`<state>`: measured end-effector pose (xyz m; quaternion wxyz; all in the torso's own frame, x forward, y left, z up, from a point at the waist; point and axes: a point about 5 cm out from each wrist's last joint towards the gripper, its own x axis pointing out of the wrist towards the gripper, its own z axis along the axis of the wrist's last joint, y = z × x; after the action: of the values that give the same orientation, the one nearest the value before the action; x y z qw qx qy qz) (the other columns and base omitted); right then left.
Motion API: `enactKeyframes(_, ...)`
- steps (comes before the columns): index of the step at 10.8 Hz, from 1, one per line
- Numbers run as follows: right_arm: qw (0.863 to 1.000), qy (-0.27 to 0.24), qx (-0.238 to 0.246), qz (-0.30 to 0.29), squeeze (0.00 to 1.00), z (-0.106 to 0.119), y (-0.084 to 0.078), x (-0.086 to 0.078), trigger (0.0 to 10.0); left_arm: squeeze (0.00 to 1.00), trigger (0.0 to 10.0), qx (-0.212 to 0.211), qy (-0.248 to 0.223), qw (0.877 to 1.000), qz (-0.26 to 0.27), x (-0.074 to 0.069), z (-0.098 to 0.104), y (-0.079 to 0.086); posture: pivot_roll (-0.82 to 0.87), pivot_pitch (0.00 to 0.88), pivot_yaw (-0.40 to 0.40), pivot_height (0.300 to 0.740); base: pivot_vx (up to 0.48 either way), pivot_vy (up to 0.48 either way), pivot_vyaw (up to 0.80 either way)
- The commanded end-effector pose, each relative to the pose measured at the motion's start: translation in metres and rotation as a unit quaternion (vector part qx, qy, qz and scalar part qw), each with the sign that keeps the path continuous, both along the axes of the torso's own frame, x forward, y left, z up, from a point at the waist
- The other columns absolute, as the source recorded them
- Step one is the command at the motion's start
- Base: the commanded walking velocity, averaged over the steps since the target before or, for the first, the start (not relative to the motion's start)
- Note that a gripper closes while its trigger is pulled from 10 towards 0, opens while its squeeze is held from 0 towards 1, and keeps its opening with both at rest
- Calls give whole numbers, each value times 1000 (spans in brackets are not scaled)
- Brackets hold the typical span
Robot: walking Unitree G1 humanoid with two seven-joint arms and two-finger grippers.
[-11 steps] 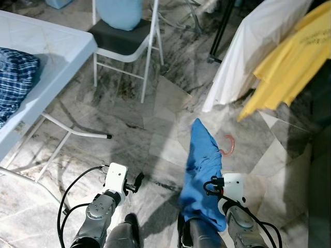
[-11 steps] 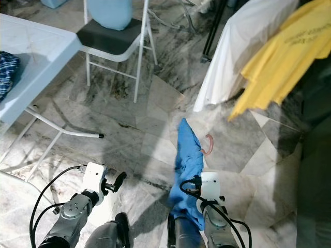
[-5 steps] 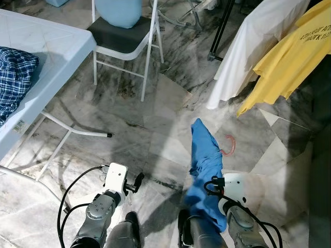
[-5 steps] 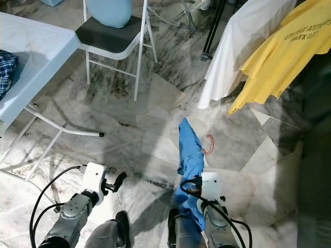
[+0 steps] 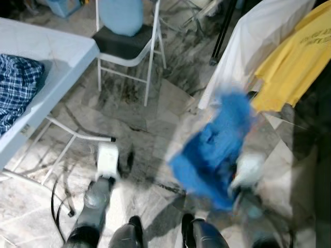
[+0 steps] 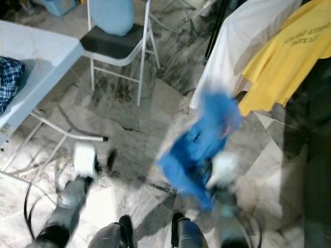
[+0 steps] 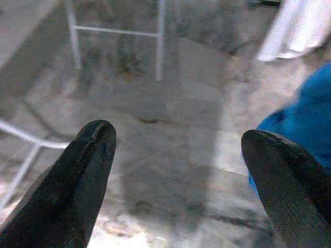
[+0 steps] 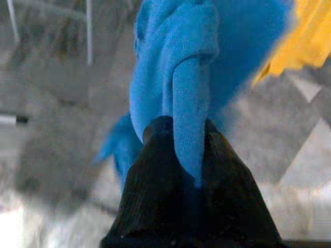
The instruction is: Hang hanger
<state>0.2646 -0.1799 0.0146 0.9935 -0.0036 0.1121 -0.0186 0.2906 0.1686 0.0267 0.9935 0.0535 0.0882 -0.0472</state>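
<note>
Marble floor (image 5: 139, 124) runs under my feed, the head views smeared. I see the right gripper (image 8: 181, 135) clamped on a fold of the blue garment (image 5: 217, 150) — raised above the floor, just before the white sheet (image 5: 248, 46) and yellow shirt (image 5: 295, 62). My left gripper (image 7: 181, 155) hangs spread wide — holding nothing — near the white table (image 5: 46, 57) and chair (image 5: 126, 44).

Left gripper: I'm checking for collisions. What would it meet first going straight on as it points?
Probably the marble floor; the open left gripper points down at bare tiles, the chair legs farther off.
</note>
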Motion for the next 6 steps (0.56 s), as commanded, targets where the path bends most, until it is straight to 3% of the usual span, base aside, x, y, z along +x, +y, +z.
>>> enactKeyframes(1, 1000, -23, -10, 2, 0, 10, -3, 2, 10000, 0, 10000, 16, -42, 999, 19, 5, 14, 10, -110, 203, 55, 740, 0, 0, 0)
enactKeyframes(3, 998, -48, -29, 5, 0, 22, -7, 3, 10000, 0, 10000, 10, -90, 996, 27, 11, 34, 12, -112, 205, 50, 740, 0, 0, 0)
enactKeyframes(6, 999, -28, -23, -1, 0, 17, -8, 0, 10000, 0, 10000, 12, -66, 997, 34, 6, 23, 13, -117, 195, 52, 740, 0, 0, 0)
